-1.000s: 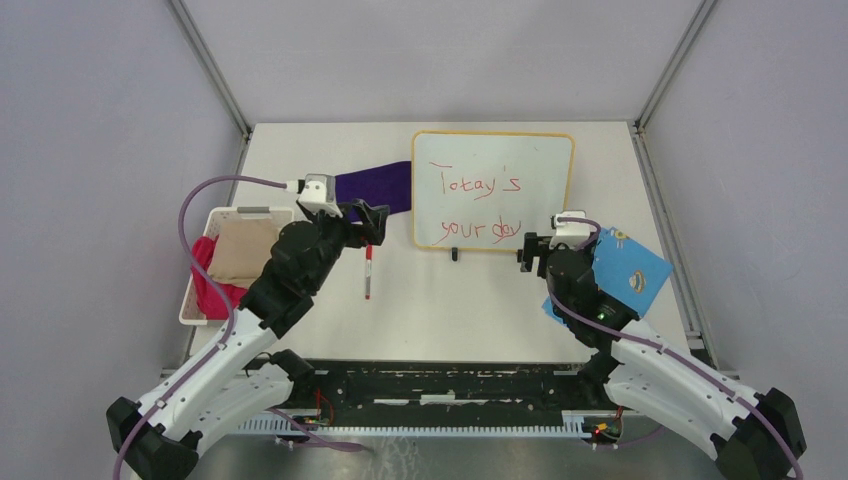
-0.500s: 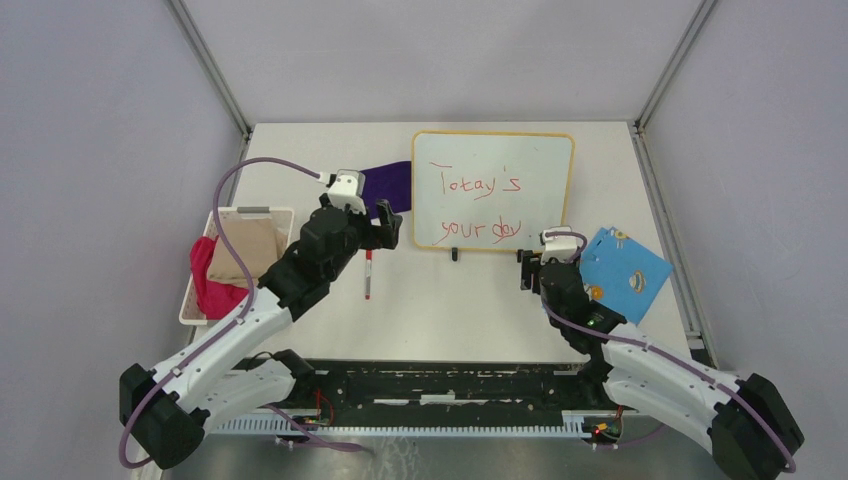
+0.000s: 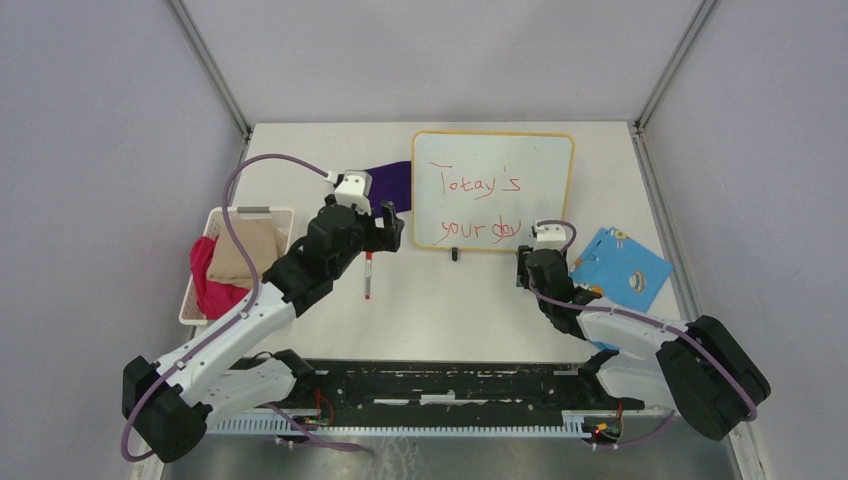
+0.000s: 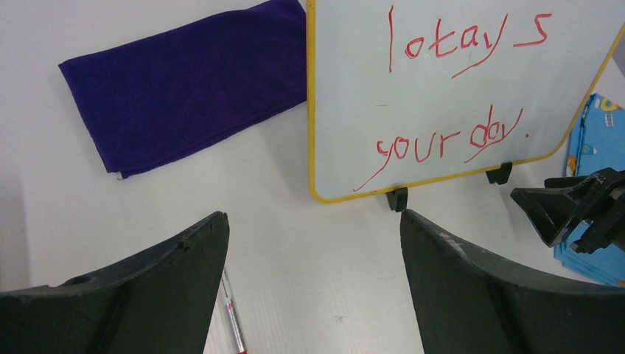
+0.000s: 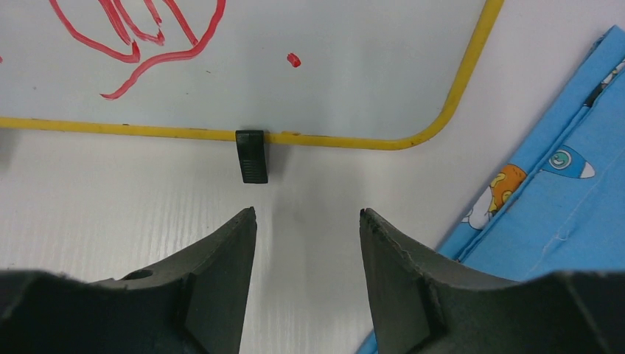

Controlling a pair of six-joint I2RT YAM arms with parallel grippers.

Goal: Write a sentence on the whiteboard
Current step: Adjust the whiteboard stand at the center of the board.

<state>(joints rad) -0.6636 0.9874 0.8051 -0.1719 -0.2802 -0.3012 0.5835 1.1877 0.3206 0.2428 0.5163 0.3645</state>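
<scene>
Your whiteboard (image 3: 493,190) sits just beyond both grippers, the sentence (image 3: 482,205) across it in two red lines. Your right gripper (image 3: 522,268) has come down toward the table at the board's lower right corner, jaws narrower but still apart and empty. Your left gripper (image 3: 392,230), wide open and empty, has edged toward the board's left edge. The marker (image 3: 368,277) lies released below-left of the board. The writing looks finished.

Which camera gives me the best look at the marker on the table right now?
Top external: the whole marker lies in plain sight on the table by the left gripper. The left wrist view catches only a piece beside one finger, cut by the frame edge. The right wrist view misses it.
</scene>
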